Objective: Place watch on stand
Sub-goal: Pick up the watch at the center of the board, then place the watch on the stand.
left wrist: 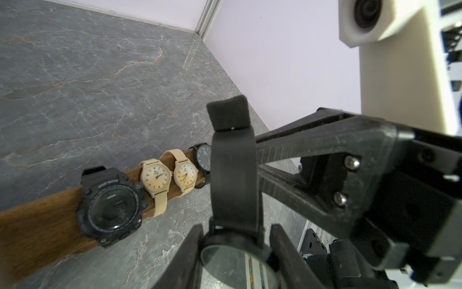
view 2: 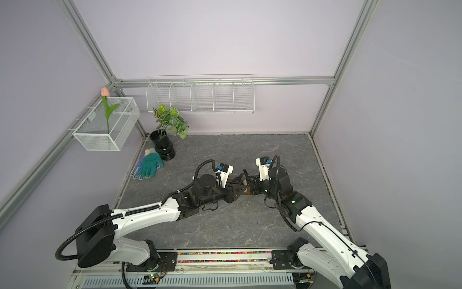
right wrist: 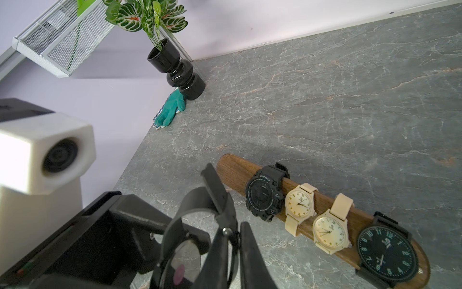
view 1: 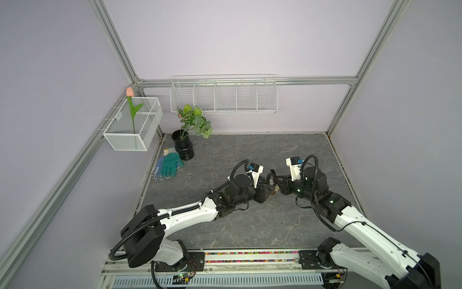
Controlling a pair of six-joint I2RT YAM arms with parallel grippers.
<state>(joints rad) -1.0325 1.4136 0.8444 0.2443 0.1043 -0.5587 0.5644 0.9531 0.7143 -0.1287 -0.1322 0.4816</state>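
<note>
Pinches the black watch (left wrist: 237,260) by its case in the left end effector (left wrist: 236,226), over the middle of the desk (view 1: 250,225), above the stand (right wrist: 231,170). Sets the right end effector (right wrist: 232,235) narrowly around the strap (left wrist: 232,175); cannot tell if gripping.

Grained wooden stand (right wrist: 231,171), matt veined stone-look bench (right wrist: 325,100), glossy black vase (right wrist: 186,82), knit glove (right wrist: 170,110), matt-strapped watch (left wrist: 232,175).

Top views look down; wrist views share stand (left wrist: 37,225).
</note>
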